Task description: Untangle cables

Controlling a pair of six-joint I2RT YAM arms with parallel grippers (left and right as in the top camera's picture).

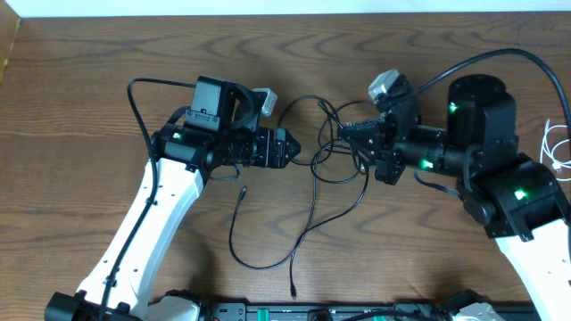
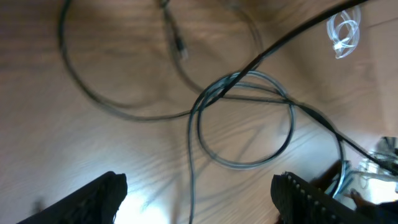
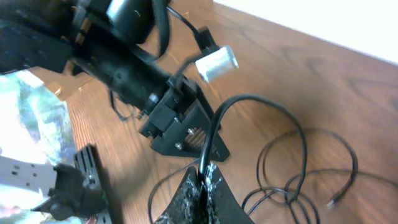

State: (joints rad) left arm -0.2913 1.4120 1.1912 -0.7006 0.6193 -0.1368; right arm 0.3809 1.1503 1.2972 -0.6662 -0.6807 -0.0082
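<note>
The black cables (image 1: 332, 147) hang in a loose tangle above the middle of the wooden surface (image 1: 107, 62), seen from overhead. Two plug-tipped strands trail toward the near edge. The left pincer (image 1: 290, 150) and right pincer (image 1: 344, 131) face each other across the knot, the left just beside its loops, the right in among them. A white cable (image 1: 553, 147) sits coiled at the right edge, well apart from the tangle.

From the left wrist, the left pincer's fingers (image 2: 106, 193) stand wide apart, gripping nothing. A round loop of black cable hangs in the air ahead of them, crossed by other strands, and one blurred strand runs down through the gap between the fingers.

From the right wrist, the right pincer's fingers (image 3: 186, 199) are pressed together on a black cable that arcs up out of them and drops to the coils hanging above the surface. The left pincer stands just ahead of them.
</note>
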